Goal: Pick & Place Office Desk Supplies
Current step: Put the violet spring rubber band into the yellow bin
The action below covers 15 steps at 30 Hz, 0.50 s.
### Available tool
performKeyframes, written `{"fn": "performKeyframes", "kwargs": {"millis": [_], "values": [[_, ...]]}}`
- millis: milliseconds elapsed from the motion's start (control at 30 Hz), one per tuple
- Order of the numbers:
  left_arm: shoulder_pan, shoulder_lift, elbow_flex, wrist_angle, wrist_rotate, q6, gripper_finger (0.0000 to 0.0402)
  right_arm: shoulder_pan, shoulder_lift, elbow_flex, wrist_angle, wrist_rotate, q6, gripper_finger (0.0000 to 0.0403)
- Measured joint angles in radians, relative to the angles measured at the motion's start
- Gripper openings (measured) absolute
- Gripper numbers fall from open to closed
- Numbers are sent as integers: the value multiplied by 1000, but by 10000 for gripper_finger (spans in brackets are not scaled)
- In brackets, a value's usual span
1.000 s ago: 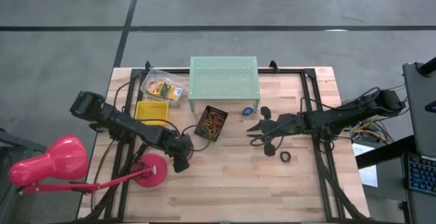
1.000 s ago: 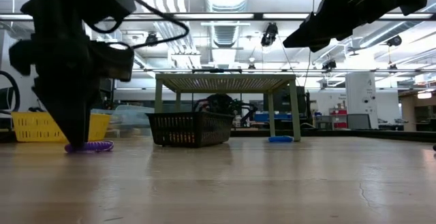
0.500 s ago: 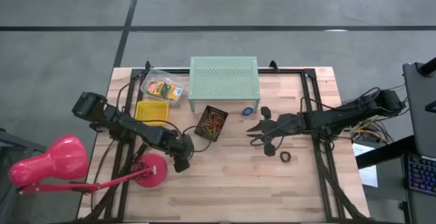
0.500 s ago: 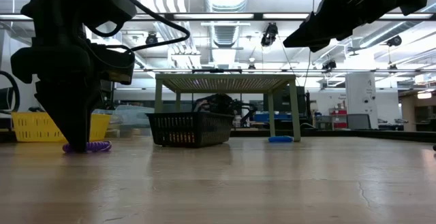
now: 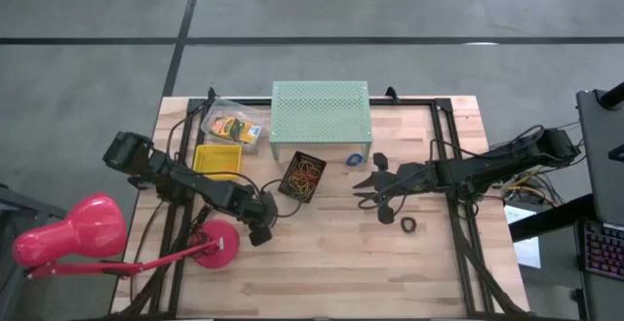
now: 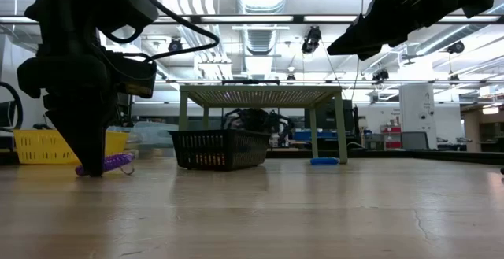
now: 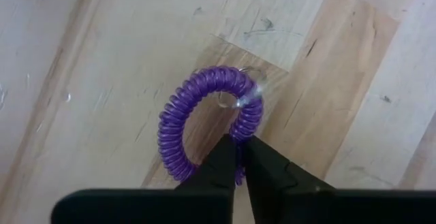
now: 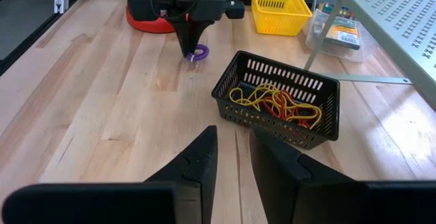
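The left tool (image 7: 237,157) has its fingers pinched narrow on the near rim of a purple coil band (image 7: 204,118), low in the left wrist frame, on the desk (image 7: 102,60). The band looks light, springy and soft, best taken across one coil strand. The right tool (image 5: 369,186), part open and empty, hovers right of centre in the high frame.

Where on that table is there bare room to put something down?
The near wooden stretch in front of the pink lamp base and black ring lies bare. It is crowded at the back: green stand, black basket, yellow basket.
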Motion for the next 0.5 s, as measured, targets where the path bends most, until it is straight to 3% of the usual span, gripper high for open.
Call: {"fn": "performKeyframes", "kwargs": {"millis": [233,500], "values": [[0,-61,14,3,-23,-1,26,0,0,0,0,0,0,78],[0,-242,14,-27,-208,-48,27,0,0,0,2,0,0,68]]}}
